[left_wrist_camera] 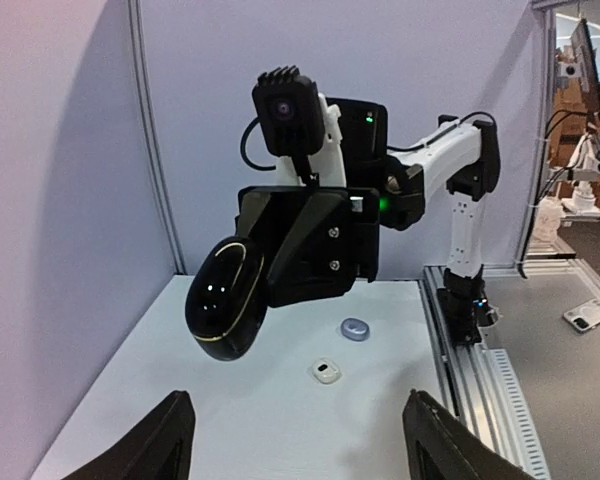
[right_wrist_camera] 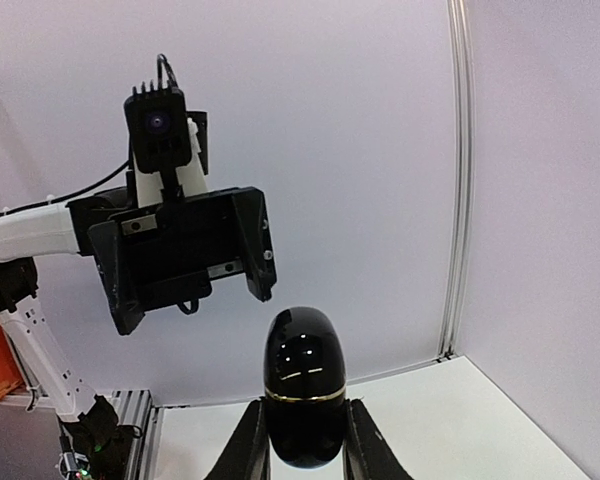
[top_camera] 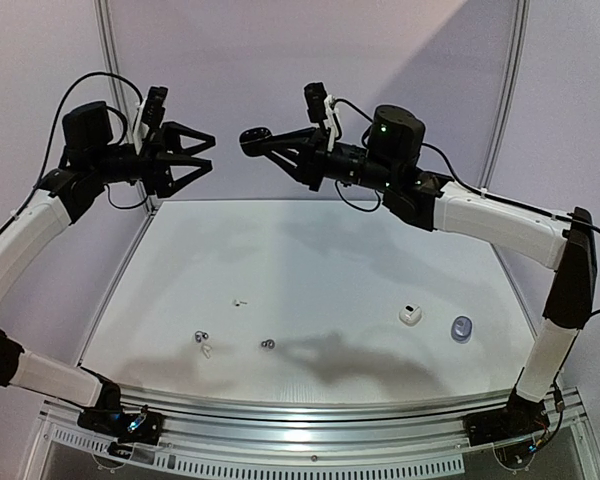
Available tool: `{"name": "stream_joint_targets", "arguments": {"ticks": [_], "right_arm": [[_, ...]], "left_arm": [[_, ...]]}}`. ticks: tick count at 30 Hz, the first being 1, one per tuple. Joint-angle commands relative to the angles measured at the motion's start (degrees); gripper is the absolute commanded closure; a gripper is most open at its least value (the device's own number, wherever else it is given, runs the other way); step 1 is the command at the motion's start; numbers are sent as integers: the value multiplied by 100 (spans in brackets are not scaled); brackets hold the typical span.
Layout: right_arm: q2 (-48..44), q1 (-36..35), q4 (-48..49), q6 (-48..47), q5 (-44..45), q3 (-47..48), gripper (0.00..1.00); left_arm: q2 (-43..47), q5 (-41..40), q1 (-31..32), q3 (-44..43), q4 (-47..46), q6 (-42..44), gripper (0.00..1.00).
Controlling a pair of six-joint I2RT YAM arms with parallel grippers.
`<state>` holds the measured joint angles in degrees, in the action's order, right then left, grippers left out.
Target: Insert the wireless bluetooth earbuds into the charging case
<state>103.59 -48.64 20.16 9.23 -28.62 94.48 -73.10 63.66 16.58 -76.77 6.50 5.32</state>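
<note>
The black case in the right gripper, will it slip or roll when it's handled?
Probably slippery: the black case is glossy enough to mirror lights, and the right gripper pinches only one end. Its egg-like rounded shape would likely rock or roll on the table. It looks like a rigid shell, so it shouldn't flex.

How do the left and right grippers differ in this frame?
The left gripper is open, the right gripper shut. The left gripper holds nothing; the right gripper clamps a glossy black charging case. Both are raised above the table, facing each other.
</note>
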Motion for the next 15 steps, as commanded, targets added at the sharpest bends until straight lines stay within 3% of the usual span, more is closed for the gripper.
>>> {"name": "stream_joint_targets", "arguments": {"ticks": [1, 8, 15], "right_arm": [[25, -41, 594, 289, -315, -193, 100], [-29, -49, 1186, 437, -498, -353, 100], [34, -57, 1236, 511, -522, -334, 100]], "left_arm": [[-260, 400, 196, -16, -426, -819, 28], [-518, 214, 507, -130, -911, -1444, 34], [-647, 120, 734, -262, -1272, -1669, 50]]}}
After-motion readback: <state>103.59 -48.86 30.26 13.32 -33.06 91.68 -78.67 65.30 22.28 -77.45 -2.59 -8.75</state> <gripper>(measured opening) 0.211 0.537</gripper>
